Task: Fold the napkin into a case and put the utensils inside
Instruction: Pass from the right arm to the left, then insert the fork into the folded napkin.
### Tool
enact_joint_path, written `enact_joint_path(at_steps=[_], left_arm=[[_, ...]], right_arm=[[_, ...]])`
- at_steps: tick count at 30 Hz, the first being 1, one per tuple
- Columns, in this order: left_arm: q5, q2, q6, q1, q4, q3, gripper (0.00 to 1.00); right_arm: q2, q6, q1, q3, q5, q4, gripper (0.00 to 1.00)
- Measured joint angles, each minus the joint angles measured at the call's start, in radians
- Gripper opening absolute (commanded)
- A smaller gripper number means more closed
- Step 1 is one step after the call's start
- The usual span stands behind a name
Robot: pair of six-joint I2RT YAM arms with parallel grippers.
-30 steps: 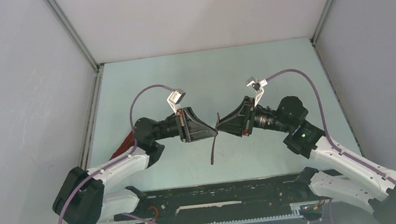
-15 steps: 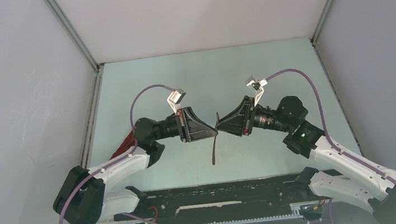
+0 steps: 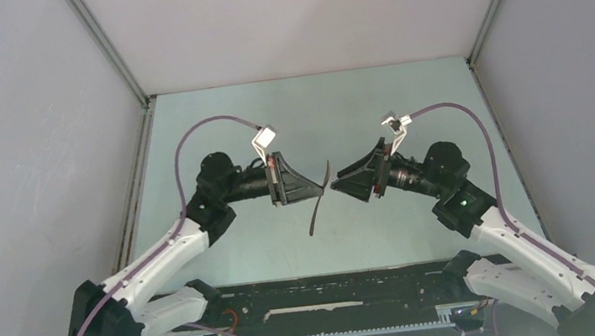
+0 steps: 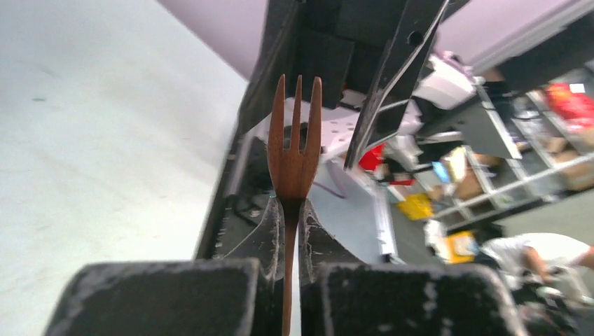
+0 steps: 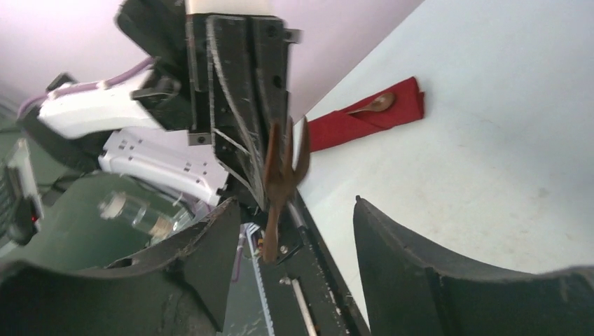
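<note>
Above pale table, grey walls | left gripper pinches fork | right gripper spread, empty | spoon in case

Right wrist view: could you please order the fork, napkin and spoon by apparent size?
Largest, tied: fork and napkin look alike; the fork is much nearer the camera, so I won't rank them.
Smallest: spoon, only partly showing.

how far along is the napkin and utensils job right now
Done: the red case is folded, and the spoon appears tucked in, bowl showing. In hand: the left gripper is shut on the fork, held in mid-air; the right gripper is open beside it. Left: getting the fork into the case.
</note>
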Motion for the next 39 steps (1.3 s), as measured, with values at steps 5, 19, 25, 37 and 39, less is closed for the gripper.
enact_joint_path(at_steps=[5, 19, 25, 37, 39], left_arm=[[-0.074, -0.056, 0.274, 0.048, -0.446, 0.146, 0.0], [-0.866, 0.011, 1.134, 0.138, -1.256, 0.412, 0.0], [-0.971, 0.125, 1.335, 0.243, -1.175, 0.249, 0.0], [-0.875, 0.257, 1.41, 0.381, -0.913, 0.151, 0.0], [-0.833, 0.273, 1.408, 0.396, -0.88, 0.143, 0.0]], right_arm=[[-0.068, -0.019, -0.114, 0.0, 0.006, -0.094, 0.71], [-0.197, -0.071, -0.21, -0.051, -0.042, -0.365, 0.71], [-0.308, -0.077, -0.189, -0.083, -0.046, -0.429, 0.71], [-0.32, -0.138, -0.068, -0.086, -0.005, -0.502, 0.71], [-0.319, -0.141, -0.066, -0.086, 0.0, -0.509, 0.71]])
